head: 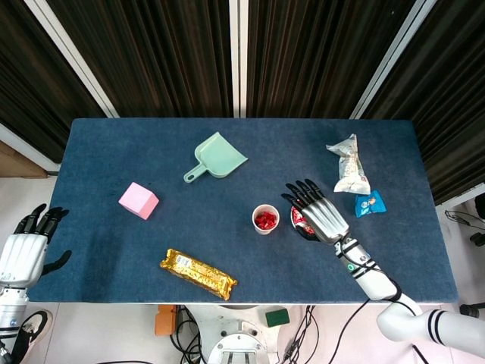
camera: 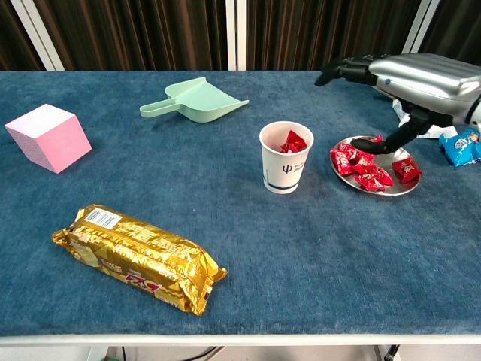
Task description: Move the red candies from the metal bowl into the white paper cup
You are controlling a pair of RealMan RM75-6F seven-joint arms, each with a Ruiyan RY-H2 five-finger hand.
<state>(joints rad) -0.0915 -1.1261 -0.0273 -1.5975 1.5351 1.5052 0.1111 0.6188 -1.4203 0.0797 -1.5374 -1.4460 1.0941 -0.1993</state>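
Note:
The white paper cup (camera: 285,156) stands mid-table with red candies (camera: 290,141) inside; the head view shows the cup (head: 265,219) from above. Just right of it sits the metal bowl (camera: 398,189), holding several red candies (camera: 367,164). My right hand (camera: 421,79) hovers over the bowl with its fingers stretched out and apart, the thumb pointing down toward the candies, and nothing in its grasp. From the head view, that hand (head: 318,214) covers most of the bowl (head: 297,222). My left hand (head: 23,250) hangs off the table's left edge, fingers apart and empty.
A green dustpan (head: 218,157) lies behind the cup and a pink cube (head: 139,200) at the left. A gold snack packet (head: 198,273) lies near the front edge. A white snack bag (head: 348,164) and a small blue packet (head: 370,203) lie right of the bowl.

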